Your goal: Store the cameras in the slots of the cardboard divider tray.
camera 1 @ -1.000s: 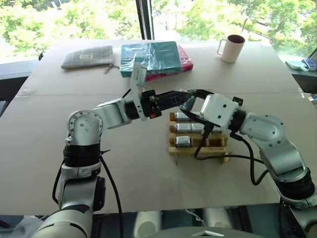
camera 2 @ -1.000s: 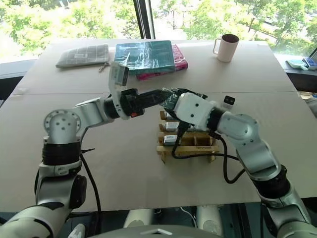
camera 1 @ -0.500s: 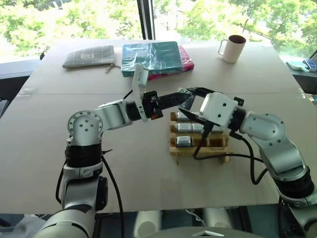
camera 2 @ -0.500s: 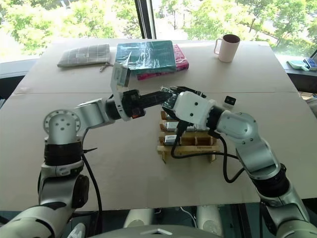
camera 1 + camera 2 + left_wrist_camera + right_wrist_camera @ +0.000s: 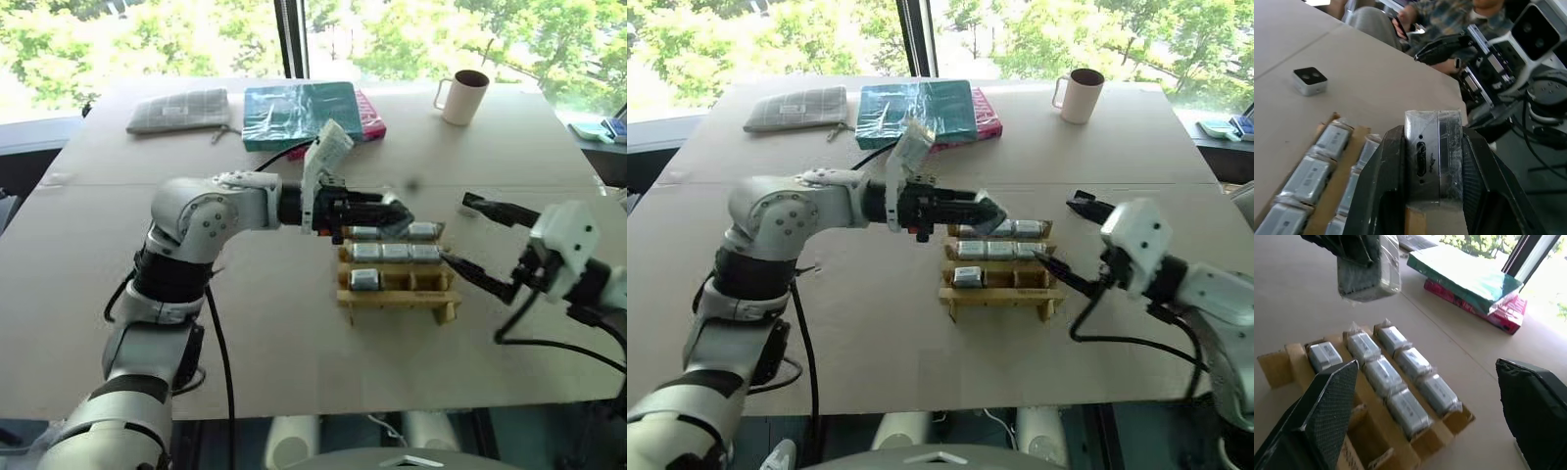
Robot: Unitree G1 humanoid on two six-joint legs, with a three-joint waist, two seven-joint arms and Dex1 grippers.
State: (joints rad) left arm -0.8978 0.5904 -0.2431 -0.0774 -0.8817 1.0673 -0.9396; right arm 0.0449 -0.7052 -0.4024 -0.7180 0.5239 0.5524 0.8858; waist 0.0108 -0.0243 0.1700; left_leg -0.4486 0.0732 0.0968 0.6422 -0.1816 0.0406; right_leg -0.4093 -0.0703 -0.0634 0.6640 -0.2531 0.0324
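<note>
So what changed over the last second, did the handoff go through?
Yes. The left gripper shut on a camera and now holds it over the cardboard divider tray. The right gripper let go, opened wide and pulled away to the tray's right. The cameras already in the tray, the books and the mug are as before.

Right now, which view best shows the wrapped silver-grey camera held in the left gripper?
The left wrist view: the wrapped silver-grey camera sits large between the left gripper fingers. The right wrist view shows it above the cardboard divider tray. In the eye views the fingers mostly cover it.
</note>
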